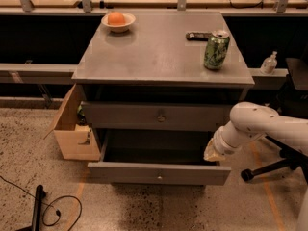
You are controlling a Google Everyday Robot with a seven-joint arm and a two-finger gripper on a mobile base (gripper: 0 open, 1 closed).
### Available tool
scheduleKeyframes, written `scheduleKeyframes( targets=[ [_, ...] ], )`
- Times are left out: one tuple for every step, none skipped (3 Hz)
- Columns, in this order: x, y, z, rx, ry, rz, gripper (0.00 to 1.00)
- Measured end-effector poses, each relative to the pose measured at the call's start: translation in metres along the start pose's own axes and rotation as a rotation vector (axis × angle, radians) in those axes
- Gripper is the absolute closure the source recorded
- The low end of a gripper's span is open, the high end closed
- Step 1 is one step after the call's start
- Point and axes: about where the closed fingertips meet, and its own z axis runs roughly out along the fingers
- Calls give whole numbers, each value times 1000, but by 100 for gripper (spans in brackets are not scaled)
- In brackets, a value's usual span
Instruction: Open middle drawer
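Note:
The grey cabinet [159, 57] has an upper drawer [120, 115] with a small round knob, shut or nearly shut. Below it the middle drawer [125, 173] stands pulled well out, its dark inside showing, with a small knob at the centre of its flat front. My gripper [214, 153] hangs at the end of my white arm [255, 124]. It is at the right end of the open drawer, just above its front right corner. No drawer shows below the open one.
On the cabinet top stand a white bowl with an orange [118, 20], a green can [215, 49] and a black remote [198, 35]. A cardboard box [72, 129] sits against the cabinet's left side. A black cable [53, 208] lies on the floor; a chair base [269, 170] stands at the right.

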Motion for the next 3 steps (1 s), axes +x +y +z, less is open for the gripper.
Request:
scheduleKeyframes(
  targets=[
    [1,10,15,13,-32,-14,100],
    [-1,-7,39,90,-55,-26,100],
    [-7,-27,56,166,-58,-50,100]
  ],
)
